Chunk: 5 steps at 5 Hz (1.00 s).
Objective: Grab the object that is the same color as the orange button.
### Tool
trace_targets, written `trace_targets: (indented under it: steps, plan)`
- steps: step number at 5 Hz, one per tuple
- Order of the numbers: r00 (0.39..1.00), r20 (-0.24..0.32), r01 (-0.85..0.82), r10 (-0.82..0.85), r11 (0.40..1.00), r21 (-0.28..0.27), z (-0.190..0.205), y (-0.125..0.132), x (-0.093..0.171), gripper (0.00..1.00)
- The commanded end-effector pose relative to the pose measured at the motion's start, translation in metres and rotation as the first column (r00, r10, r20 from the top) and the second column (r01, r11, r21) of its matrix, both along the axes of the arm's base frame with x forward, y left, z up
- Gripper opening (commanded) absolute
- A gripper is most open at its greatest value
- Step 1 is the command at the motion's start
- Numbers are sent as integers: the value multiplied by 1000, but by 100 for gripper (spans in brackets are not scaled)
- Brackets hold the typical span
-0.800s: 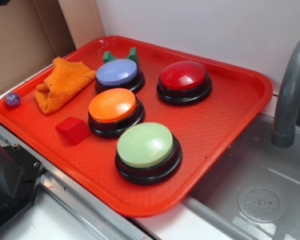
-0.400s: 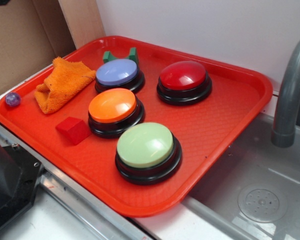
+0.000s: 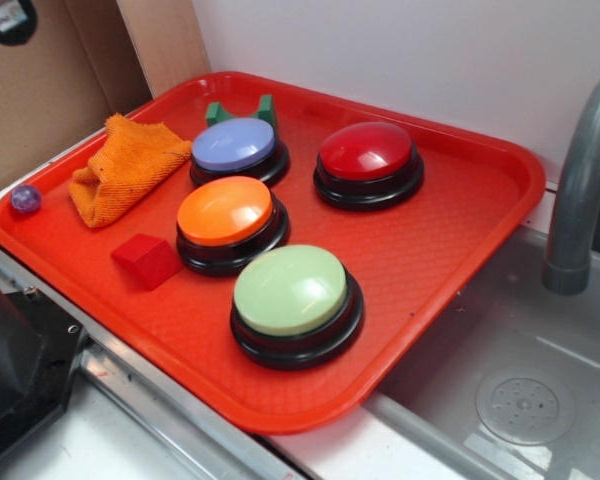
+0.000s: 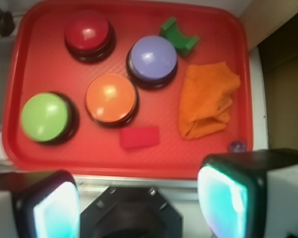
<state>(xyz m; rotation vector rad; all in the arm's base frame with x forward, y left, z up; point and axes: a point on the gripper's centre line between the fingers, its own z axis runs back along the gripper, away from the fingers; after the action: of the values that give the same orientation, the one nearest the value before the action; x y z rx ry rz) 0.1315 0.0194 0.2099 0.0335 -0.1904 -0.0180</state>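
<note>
The orange cloth (image 3: 125,167) lies crumpled at the left of the red tray (image 3: 440,260), beside the blue button. It also shows in the wrist view (image 4: 207,99). The orange button (image 3: 226,213) with its black base sits mid-tray; it shows in the wrist view too (image 4: 111,98). My gripper (image 4: 139,198) hangs high above the tray's near edge, well short of the cloth, jaws wide apart and empty. Only a dark bit of it (image 3: 8,18) shows at the top left of the exterior view.
On the tray are a red button (image 3: 367,157), a blue button (image 3: 235,148), a green button (image 3: 292,295), a red block (image 3: 146,259), a green block (image 3: 242,110) and a small purple ball (image 3: 25,198). A sink and grey faucet (image 3: 580,190) lie right.
A dark part of the gripper has come further into view at the top left of the exterior view. Everything on the tray stays put.
</note>
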Motion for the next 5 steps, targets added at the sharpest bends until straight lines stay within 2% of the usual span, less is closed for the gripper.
trace_targets:
  steps: [1, 3, 5]
  plan:
    - [998, 56, -41, 38, 998, 44, -38, 51, 26, 100]
    - [991, 54, -122, 119, 992, 39, -101, 92, 50, 100]
    - [989, 21, -150, 149, 987, 59, -172, 113, 63, 100]
